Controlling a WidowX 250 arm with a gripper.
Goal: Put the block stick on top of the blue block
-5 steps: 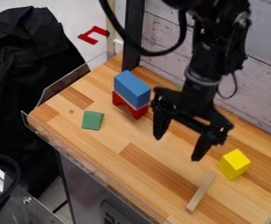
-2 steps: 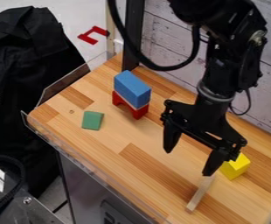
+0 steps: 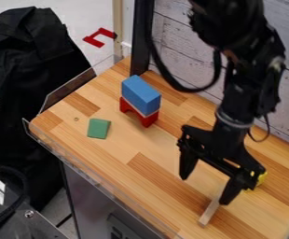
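Fingers spread wide, my gripper (image 3: 203, 190) is open above the right part of the wooden table, with nothing held. Its right finger overlaps the upper end of the block stick (image 3: 209, 213), a thin pale wooden bar lying on the table. Whether the two touch, I cannot tell. The blue block (image 3: 141, 95) rests on a red arch-shaped block (image 3: 138, 112) near the table's back left, well to the left of my gripper.
A green block (image 3: 98, 128) lies on the left part of the table (image 3: 125, 147). The yellow block (image 3: 261, 179) is mostly hidden behind my right finger. A clear guard runs along the table's front and left edges, and a wooden wall stands behind.
My gripper has moved right and toward the table's front edge, from beside the stacked blocks to over the stick, staying open. It now covers most of the yellow block.
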